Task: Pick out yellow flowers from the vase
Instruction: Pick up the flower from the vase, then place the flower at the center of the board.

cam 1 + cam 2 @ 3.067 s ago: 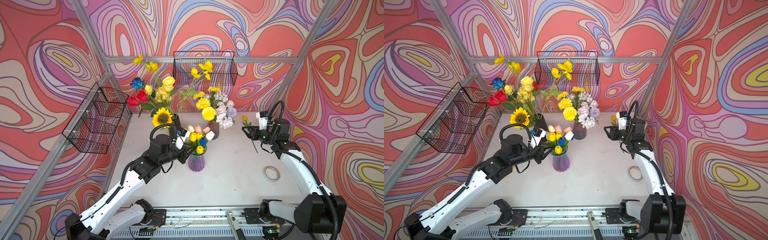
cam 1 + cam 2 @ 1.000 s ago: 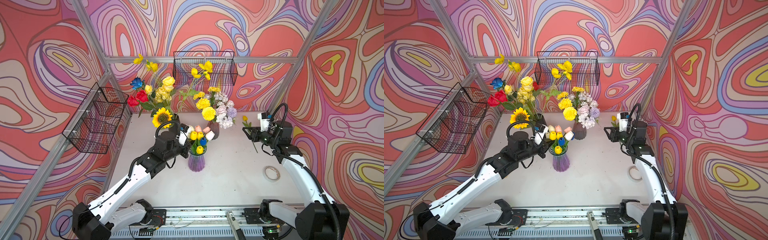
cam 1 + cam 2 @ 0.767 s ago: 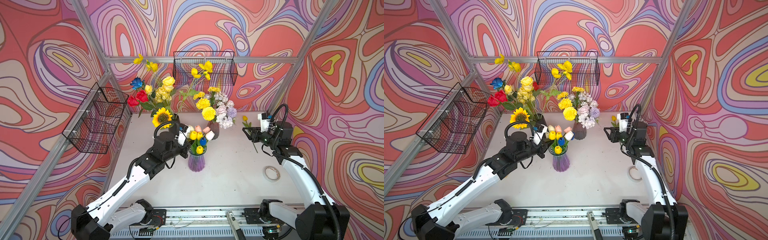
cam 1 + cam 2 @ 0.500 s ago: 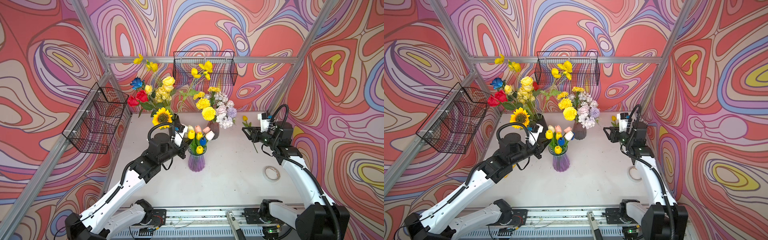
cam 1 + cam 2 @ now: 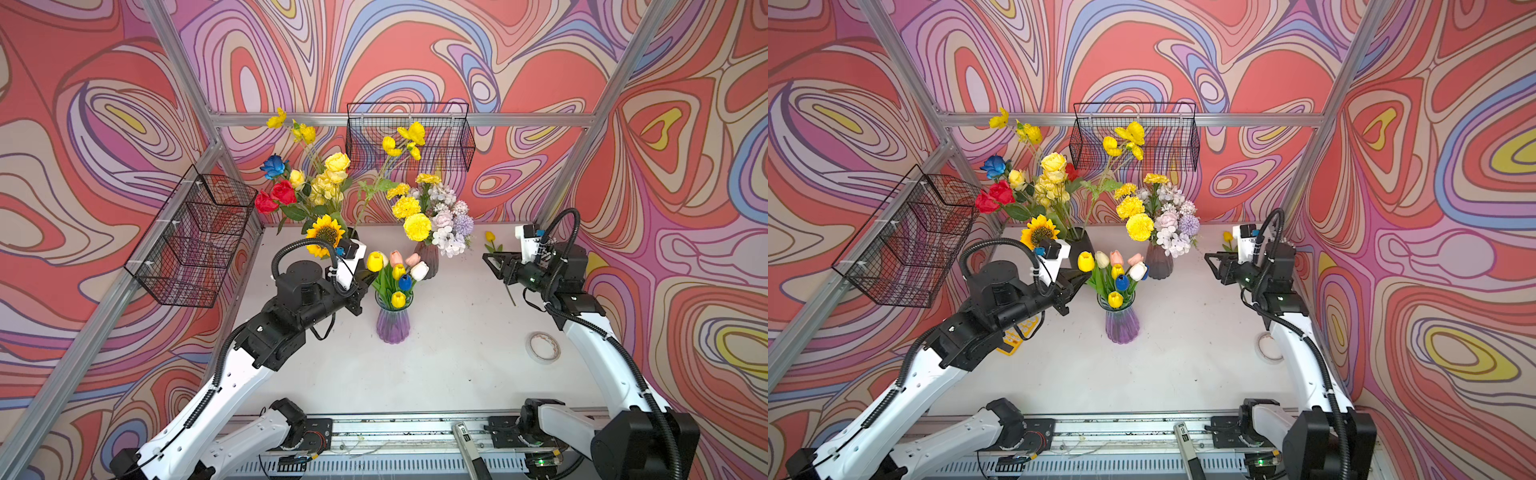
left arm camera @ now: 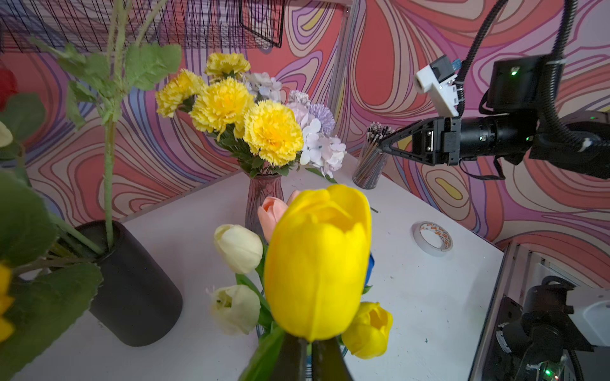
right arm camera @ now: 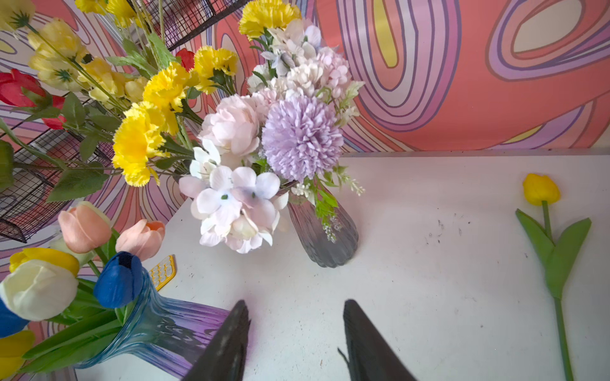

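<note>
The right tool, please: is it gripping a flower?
No, the right tool stands open, with only bare table between its jaws.

I log: tape roll (image 5: 542,347) flat on white table (image 5: 436,382), near right edge | wire basket (image 5: 191,241) hung on left wall | second basket (image 5: 409,135) hung on back wall | cup of thin sticks (image 6: 369,165) upright on table beside the wall.
</note>
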Robot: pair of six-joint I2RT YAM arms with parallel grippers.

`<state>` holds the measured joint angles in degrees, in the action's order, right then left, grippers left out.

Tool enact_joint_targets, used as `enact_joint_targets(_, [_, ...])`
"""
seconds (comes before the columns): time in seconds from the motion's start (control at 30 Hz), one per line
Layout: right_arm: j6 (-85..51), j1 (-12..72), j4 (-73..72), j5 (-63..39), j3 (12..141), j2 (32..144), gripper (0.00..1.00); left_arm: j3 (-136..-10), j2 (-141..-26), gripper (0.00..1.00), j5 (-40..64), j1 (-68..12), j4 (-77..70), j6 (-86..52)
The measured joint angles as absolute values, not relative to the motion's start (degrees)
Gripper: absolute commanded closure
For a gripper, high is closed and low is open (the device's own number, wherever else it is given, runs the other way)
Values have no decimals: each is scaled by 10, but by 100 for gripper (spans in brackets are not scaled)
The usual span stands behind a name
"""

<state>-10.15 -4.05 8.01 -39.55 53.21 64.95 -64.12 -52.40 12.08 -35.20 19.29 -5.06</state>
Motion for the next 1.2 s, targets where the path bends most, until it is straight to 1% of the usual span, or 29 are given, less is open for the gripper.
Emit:
enact_joint_targets(0.37, [-108,-41,64,-429,532,649,51,-721,-506,100,131,-352,265,-6])
enact_joint_targets(0.7, [-123,-41,55,-449,532,645,51,-800,-506,100,152,-352,323,10])
enact_joint_targets(1.03, [-142,-41,43,-469,532,644,51,-865,-494,100,148,-352,371,19])
enact_joint_targets(1.13, [-145,-41,38,-475,532,643,51,-884,-495,97,150,-352,386,20])
enact_joint_targets(1.2, [-148,-41,33,-481,532,641,51,-900,-497,97,152,-352,397,19])
